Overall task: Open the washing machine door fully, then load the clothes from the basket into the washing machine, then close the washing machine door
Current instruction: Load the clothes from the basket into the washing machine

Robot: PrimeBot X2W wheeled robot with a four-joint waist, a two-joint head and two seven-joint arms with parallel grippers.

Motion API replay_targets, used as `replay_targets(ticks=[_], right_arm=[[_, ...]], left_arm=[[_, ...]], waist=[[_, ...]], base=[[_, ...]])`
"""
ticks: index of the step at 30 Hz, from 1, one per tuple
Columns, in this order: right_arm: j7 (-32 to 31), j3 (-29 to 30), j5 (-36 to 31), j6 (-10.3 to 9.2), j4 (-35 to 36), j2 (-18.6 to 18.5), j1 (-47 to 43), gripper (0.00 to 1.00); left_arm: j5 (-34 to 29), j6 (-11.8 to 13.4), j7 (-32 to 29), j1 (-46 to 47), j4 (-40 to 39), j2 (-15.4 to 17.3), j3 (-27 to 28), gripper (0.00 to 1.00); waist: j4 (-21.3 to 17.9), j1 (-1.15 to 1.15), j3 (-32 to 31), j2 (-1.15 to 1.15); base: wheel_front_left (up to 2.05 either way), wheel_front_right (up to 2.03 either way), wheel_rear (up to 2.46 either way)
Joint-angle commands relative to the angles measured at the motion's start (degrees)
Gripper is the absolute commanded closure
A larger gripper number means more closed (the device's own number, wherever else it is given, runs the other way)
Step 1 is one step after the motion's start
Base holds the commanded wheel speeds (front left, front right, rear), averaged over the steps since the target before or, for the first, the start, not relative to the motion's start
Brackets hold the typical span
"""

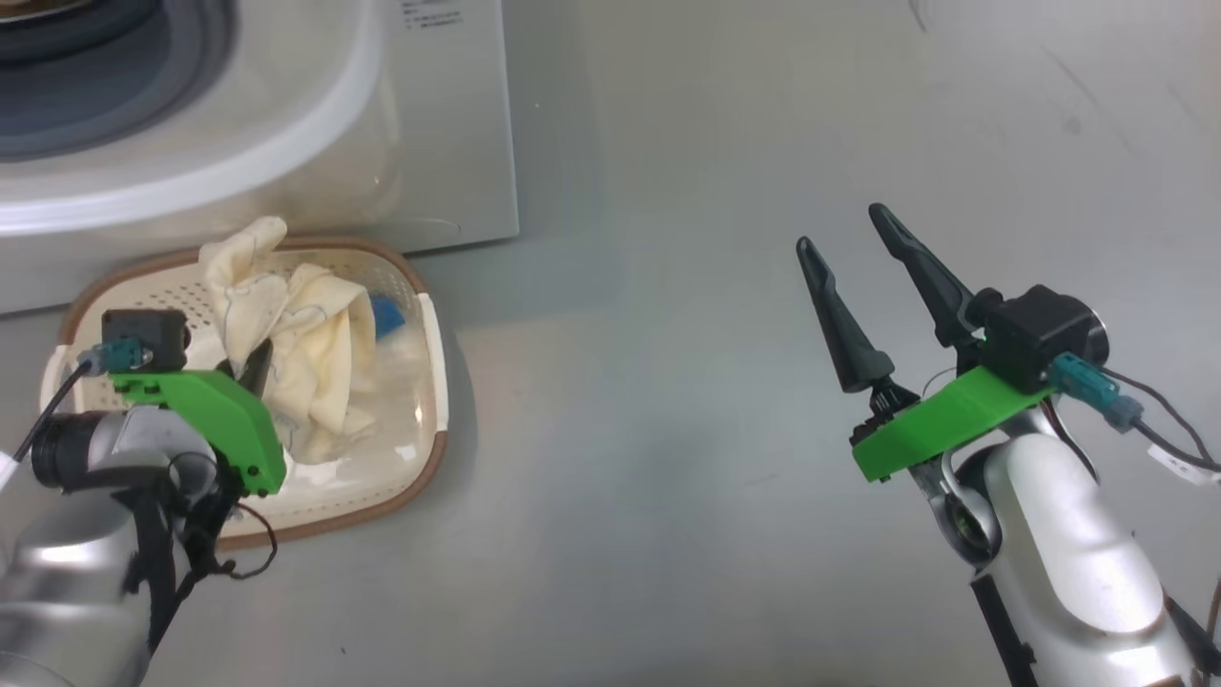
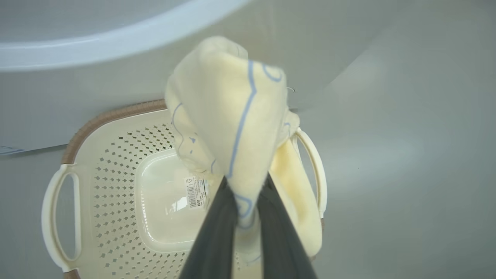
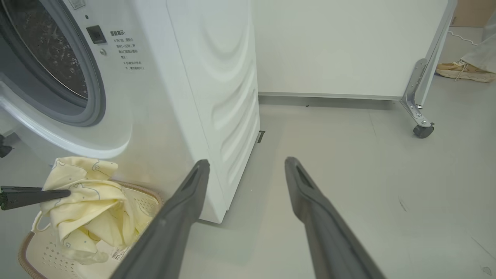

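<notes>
The left gripper (image 2: 246,179) was clamped on the clothes (image 1: 305,353), which hung bunched over the basket (image 1: 431,458) beside the washing machine (image 1: 429,134); the right gripper (image 1: 841,227) hung over the floor (image 1: 668,429), fingers apart

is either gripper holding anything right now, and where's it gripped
The left gripper pinches the clothes by a bunched fold of cream fabric, above the basket. The right gripper is open and empty.

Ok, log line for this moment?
step: load clothes | left gripper: shut on clothes, over basket | right gripper: open, empty | washer: drum exposed
</notes>
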State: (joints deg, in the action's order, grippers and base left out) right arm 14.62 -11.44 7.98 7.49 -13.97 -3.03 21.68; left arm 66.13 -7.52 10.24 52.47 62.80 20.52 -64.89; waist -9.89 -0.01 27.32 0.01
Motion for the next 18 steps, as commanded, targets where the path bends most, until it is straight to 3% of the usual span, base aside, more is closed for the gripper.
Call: replay_targets(ticks=[1, 9, 18], right_arm=[[0.38, -0.95, -0.28, 0.00, 1.14, 0.15, -1.21, 0.00], [0.38, -1.50, 0.09, 0.00, -0.78, 0.15, -3.50, 0.00], [0.38, -2.06, 0.44, 0.00, -2.36, 0.15, -6.32, 0.00]], left_arm=[[0.24, 0.03, 1.45, -0.12, -0.50, 2.70, 1.32, 1.00], [-1.01, 0.04, 4.68, -3.93, -3.42, 4.39, 4.12, 1.00], [-12.69, 4.66, 4.74, -14.27, -17.99, 7.86, 19.54, 1.00]], waist=[[1.67, 0.01, -3.10, -0.01], [3.35, 0.01, -10.59, -0.01], [4.22, 0.01, -17.40, -0.01]], base=[[0.00, 0.00, 0.00], [0.00, 0.00, 0.00], [0.00, 0.00, 0.00]])
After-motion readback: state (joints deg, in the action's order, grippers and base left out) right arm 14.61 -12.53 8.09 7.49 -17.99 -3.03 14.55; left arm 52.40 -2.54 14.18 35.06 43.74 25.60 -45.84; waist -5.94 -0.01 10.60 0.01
